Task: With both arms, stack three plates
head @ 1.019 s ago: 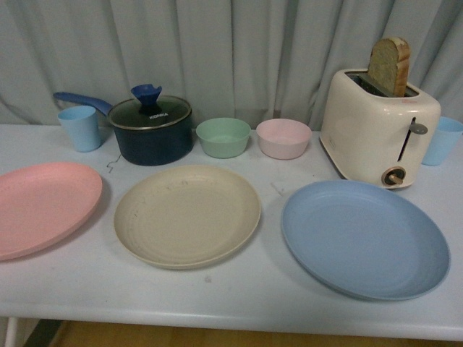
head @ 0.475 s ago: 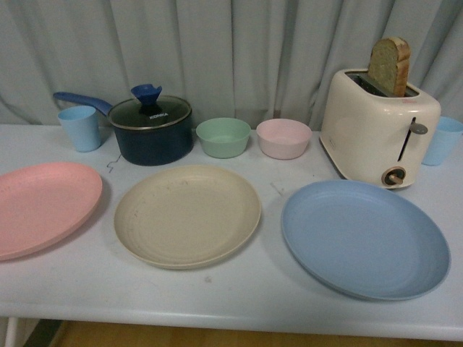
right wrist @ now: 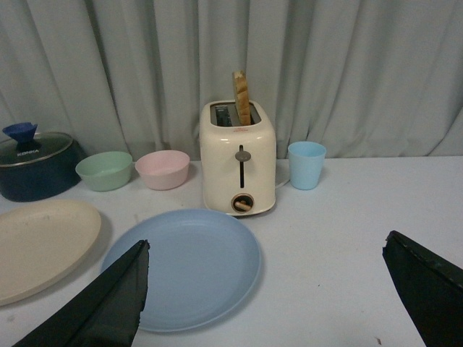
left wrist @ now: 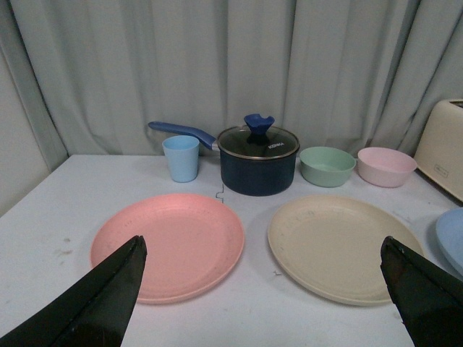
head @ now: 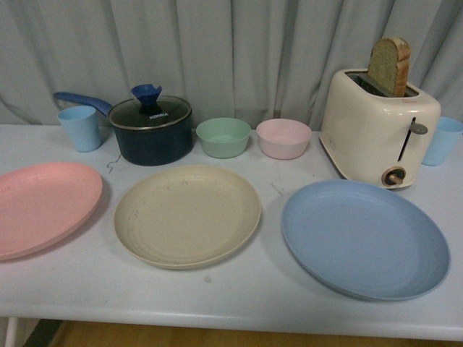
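Observation:
Three plates lie side by side on the white table: a pink plate [head: 40, 206] at the left, a beige plate [head: 187, 214] in the middle, a blue plate [head: 364, 238] at the right. None overlaps another. Neither arm shows in the front view. In the left wrist view my left gripper [left wrist: 264, 249] is open, held back from the table, with the pink plate [left wrist: 168, 244] and beige plate [left wrist: 343, 247] ahead of it. My right gripper [right wrist: 268, 249] is open too, with the blue plate [right wrist: 184, 266] ahead, toward one finger.
Behind the plates stand a light blue cup [head: 80, 127], a dark blue lidded pot [head: 150, 131], a green bowl [head: 223, 136], a pink bowl [head: 283, 137], a cream toaster [head: 378, 134] holding bread, and another blue cup [head: 442, 139]. A grey curtain hangs behind.

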Controlling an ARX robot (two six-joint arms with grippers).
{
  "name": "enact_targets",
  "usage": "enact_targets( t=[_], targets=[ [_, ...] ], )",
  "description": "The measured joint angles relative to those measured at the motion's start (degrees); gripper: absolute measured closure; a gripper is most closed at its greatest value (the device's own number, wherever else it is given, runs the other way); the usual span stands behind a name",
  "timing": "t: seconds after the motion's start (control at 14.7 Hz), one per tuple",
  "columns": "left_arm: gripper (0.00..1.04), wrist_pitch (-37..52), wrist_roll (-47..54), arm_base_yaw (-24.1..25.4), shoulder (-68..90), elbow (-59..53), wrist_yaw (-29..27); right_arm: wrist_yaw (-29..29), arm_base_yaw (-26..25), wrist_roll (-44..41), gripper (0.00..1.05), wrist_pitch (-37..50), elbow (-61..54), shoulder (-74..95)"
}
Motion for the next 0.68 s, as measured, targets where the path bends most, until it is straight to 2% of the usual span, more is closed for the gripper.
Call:
enact_targets(
  t=[0.68],
  targets=[
    [0.07,0.0,0.0,0.0,0.0,0.0,0.0,0.0,0.0,0.0,0.06,0.0,0.0,0.0]
  ],
)
